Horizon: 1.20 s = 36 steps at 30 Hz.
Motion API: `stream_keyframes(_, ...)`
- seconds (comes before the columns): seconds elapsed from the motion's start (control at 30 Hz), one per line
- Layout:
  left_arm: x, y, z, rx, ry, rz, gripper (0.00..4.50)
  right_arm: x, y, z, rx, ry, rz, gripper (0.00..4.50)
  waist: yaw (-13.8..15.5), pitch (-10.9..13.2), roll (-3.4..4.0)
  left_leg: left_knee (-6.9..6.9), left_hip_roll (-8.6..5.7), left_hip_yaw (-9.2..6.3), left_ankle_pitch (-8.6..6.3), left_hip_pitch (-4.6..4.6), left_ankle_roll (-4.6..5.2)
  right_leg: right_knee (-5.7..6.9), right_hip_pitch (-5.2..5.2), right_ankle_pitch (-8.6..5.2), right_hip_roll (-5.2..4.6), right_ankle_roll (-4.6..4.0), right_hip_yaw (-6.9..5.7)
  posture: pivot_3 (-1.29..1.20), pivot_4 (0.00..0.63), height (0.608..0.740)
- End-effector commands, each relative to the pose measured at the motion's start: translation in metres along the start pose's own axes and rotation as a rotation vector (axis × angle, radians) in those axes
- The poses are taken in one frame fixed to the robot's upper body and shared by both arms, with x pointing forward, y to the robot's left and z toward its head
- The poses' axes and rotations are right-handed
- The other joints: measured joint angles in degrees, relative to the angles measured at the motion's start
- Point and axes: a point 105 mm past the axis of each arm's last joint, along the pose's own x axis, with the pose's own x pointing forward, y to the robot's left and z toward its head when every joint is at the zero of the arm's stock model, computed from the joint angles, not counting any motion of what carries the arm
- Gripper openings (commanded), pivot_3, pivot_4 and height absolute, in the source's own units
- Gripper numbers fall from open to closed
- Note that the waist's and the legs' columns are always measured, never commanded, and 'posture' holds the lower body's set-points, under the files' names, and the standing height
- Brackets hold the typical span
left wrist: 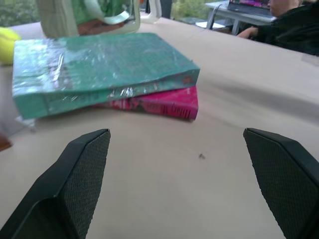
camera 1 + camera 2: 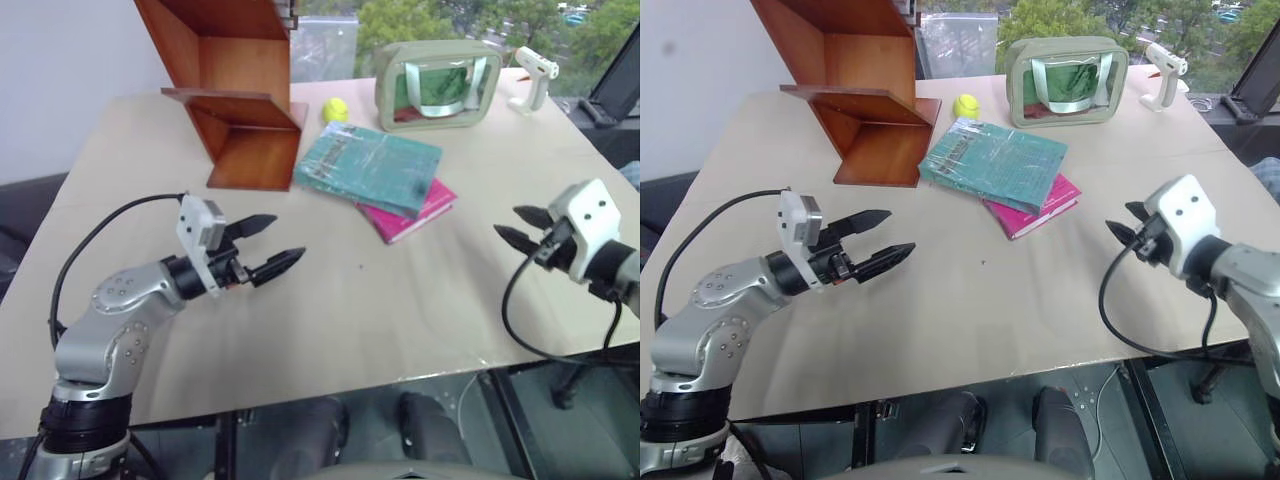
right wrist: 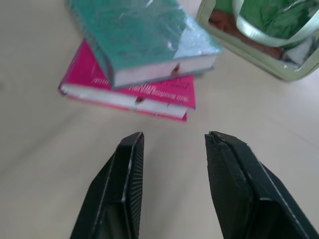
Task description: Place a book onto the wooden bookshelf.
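Both grippers hang over the near half of the table (image 2: pixel 420 330), and neither holds anything. On the left side, the left gripper (image 2: pixel 266 247) has its two black fingers (image 1: pixel 82 179) spread wide, aimed level across the tabletop toward the middle. Over by the right edge, the right gripper (image 2: pixel 522 227) points inward and a little downward, fingers parted by a narrower gap, nothing between them.

Now to the centre of the table: the teal-green book (image 2: pixel 368 166) lies flat, glossy cover up, resting on top of a smaller pink book (image 2: pixel 420 212) that sticks out from under its near right side. From the right wrist view the teal book's page edge faces that gripper, with the pink book (image 3: pixel 124 94) beneath it. Both grippers are well apart from the stack.

Toward the far left corner stands the wooden bookshelf (image 2: pixel 235 90), reddish-brown angled boards, its base just beside the teal book's far left corner. A yellow ball (image 2: pixel 335 109) sits between the shelf and a green-framed clear pouch (image 2: pixel 438 85) standing upright near the far edge. Further right along that edge lies a white handheld tool (image 2: pixel 533 75).
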Motion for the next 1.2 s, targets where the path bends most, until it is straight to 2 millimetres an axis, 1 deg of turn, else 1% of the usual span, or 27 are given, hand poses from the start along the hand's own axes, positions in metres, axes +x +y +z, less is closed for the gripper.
stream_keyframes(0.03, 0.009, -0.004, 0.011, 0.044, -0.038, 0.012, 4.5, 0.024, -0.013, 0.009, 0.016, -0.023, -0.051, 1.88, -0.1, 0.0, 0.0, -0.01, 0.0, 0.0, 0.03, 0.0, 0.05, 0.0, -0.02, 0.0, 0.02, 0.0, 0.0, 0.0, 0.15, 0.74)
stream_keyframes(0.07, 0.012, -0.004, 0.011, 0.044, -0.047, 0.023, 4.5, 0.033, -0.015, 0.011, 0.04, -0.033, -0.052, 1.88, 0.0, 0.0, 0.0, -0.01, 0.0, 0.02, 0.05, 0.0, 0.09, 0.0, -0.01, 0.01, 0.05, 0.0, 0.02, 0.0, 0.15, 0.74)
stream_keyframes(0.1, 0.014, -0.004, 0.012, 0.042, -0.061, 0.032, 4.5, 0.041, -0.018, 0.013, 0.055, -0.04, -0.057, 1.34, 0.0, 0.0, 0.0, -0.01, -0.01, 0.02, 0.06, -0.02, 0.08, 0.0, -0.02, 0.01, 0.04, 0.0, 0.01, 0.0, 0.15, 0.74)
stream_keyframes(0.17, 0.019, -0.003, 0.011, 0.034, -0.081, 0.065, 4.5, 0.054, -0.023, 0.01, 0.048, -0.028, -0.075, 0.68, 0.0, 0.0, 0.0, 0.0, -0.01, 0.02, 0.09, -0.03, 0.15, 0.0, -0.04, 0.01, 0.05, -0.01, 0.01, 0.0, 0.15, 0.74)
stream_keyframes(0.2, 0.022, -0.002, 0.01, 0.027, -0.09, 0.086, 4.5, 0.062, -0.025, 0.007, 0.044, -0.019, -0.087, 0.11, 0.2, 0.0, -0.01, -0.01, -0.01, 0.02, 0.1, -0.06, 0.16, 0.0, -0.07, 0.01, 0.05, -0.01, 0.0, 0.0, 0.15, 0.74)
stream_keyframes(0.23, 0.024, -0.001, 0.008, 0.025, -0.092, 0.109, 4.5, 0.07, -0.028, 0.005, 0.037, -0.01, -0.103, 0.02, 0.2, 0.0, -0.01, -0.01, -0.03, -0.02, 0.11, -0.09, 0.18, 0.0, -0.09, 0.01, 0.05, -0.02, -0.02, 0.0, 0.15, 0.74)
stream_keyframes(0.3, 0.03, -0.002, 0.008, 0.013, -0.111, 0.14, 4.5, 0.087, -0.028, 0.0, 0.035, 0.006, -0.114, 0.02, 0.1, 0.0, 0.0, 0.01, -0.07, -0.04, 0.12, -0.22, 0.21, -0.01, -0.2, 0.02, 0.03, -0.03, -0.04, 0.0, 0.15, 0.74)
stream_keyframes(0.4, 0.035, -0.002, 0.006, -0.007, -0.115, 0.176, 4.5, 0.104, -0.027, -0.01, 0.004, 0.03, -0.115, 0.02, 0.1, 0.0, -0.01, 0.04, -0.11, -0.02, 0.15, -0.61, 0.21, 0.09, -0.64, 0.05, 0.02, -0.06, 0.01, 0.0, 0.15, 0.74)
stream_keyframes(0.47, 0.036, 0.001, 0.002, -0.02, -0.1, 0.209, 4.5, 0.112, -0.02, -0.012, -0.001, 0.021, -0.09, 0.02, 0.0, 0.0, 0.0, 0.03, -0.11, -0.02, 0.15, -0.74, 0.21, 0.13, -0.82, 0.04, 0.02, -0.07, 0.02, 0.0, 0.15, 0.74)
stream_keyframes(0.57, 0.034, 0.004, -0.002, -0.054, -0.087, 0.242, 4.5, 0.119, -0.003, -0.007, 0.015, -0.027, -0.014, 0.02, -0.1, 0.0, 0.0, 0.01, -0.11, -0.01, 0.15, -0.87, 0.21, 0.12, -0.98, 0.04, 0.04, -0.07, 0.05, 0.0, 0.15, 0.74)
stream_keyframes(0.63, 0.034, 0.006, -0.006, -0.06, -0.064, 0.267, 4.5, 0.12, 0.017, 0.001, 0.011, -0.075, 0.072, 0.02, -0.2, 0.0, 0.0, 0.01, -0.11, 0.02, 0.15, -0.86, 0.22, 0.12, -0.97, 0.04, 0.04, -0.07, 0.08, 0.0, 0.15, 0.74)
stream_keyframes(0.7, 0.034, 0.008, -0.009, -0.075, -0.046, 0.284, 4.5, 0.118, 0.033, 0.009, 0.023, -0.119, 0.131, 0.02, -0.3, 0.0, 0.01, 0.02, -0.11, 0.01, 0.15, -0.85, 0.21, 0.14, -0.96, 0.04, 0.06, -0.06, 0.08, 0.0, 0.15, 0.74)
stream_keyframes(0.77, 0.034, 0.01, -0.011, -0.08, -0.03, 0.29, 4.5, 0.115, 0.045, 0.014, 0.022, -0.145, 0.165, 0.02, -0.4, 0.0, 0.01, 0.02, -0.1, -0.01, 0.15, -0.83, 0.21, 0.16, -0.96, 0.04, 0.08, -0.06, 0.07, 0.0, 0.15, 0.74)
stream_keyframes(0.83, 0.035, 0.011, -0.011, -0.09, -0.03, 0.294, 4.5, 0.111, 0.059, 0.015, 0.018, -0.16, 0.201, 0.02, -0.4, 0.0, 0.01, 0.03, -0.1, -0.01, 0.15, -0.84, 0.21, 0.18, -0.96, 0.04, 0.07, -0.06, 0.07, 0.0, 0.15, 0.74)
stream_keyframes(0.93, 0.037, 0.012, -0.011, -0.102, -0.035, 0.29, 4.5, 0.107, 0.074, 0.017, 0.026, -0.184, 0.236, 0.02, -0.3, 0.0, 0.02, 0.05, -0.11, -0.01, 0.15, -0.83, 0.21, 0.18, -0.93, 0.05, 0.07, -0.06, 0.06, 0.0, 0.15, 0.74)
stream_keyframes(1.0, 0.039, 0.012, -0.011, -0.114, -0.032, 0.285, 4.5, 0.104, 0.079, 0.021, 0.035, -0.21, 0.242, 0.02, -0.3, 0.0, 0.02, 0.06, -0.11, -0.01, 0.15, -0.82, 0.21, 0.19, -0.93, 0.05, 0.07, -0.06, 0.06, 0.0, 0.15, 0.74)
stream_keyframes(1.07, 0.041, 0.014, -0.012, -0.152, -0.026, 0.282, 4.5, 0.098, 0.079, 0.025, 0.044, -0.24, 0.224, 0.02, -0.3, 0.0, 0.02, 0.06, -0.11, -0.01, 0.15, -0.81, 0.2, 0.21, -0.93, 0.05, 0.07, -0.06, 0.06, 0.0, 0.15, 0.74)
stream_keyframes(1.17, 0.045, 0.017, -0.014, -0.235, -0.024, 0.269, 4.5, 0.078, 0.079, 0.028, 0.076, -0.261, 0.23, 0.02, -0.1, 0.0, 0.02, 0.06, -0.11, -0.03, 0.15, -0.8, 0.2, 0.22, -0.93, 0.05, 0.08, -0.06, 0.05, 0.0, 0.15, 0.74)
stream_keyframes(1.2, 0.047, 0.017, -0.014, -0.261, -0.023, 0.259, 4.5, 0.071, 0.08, 0.029, 0.087, -0.266, 0.244, 0.56, 0.0, 0.0, 0.02, 0.06, -0.11, -0.04, 0.15, -0.8, 0.2, 0.21, -0.93, 0.05, 0.08, -0.06, 0.05, 0.0, 0.15, 0.74)
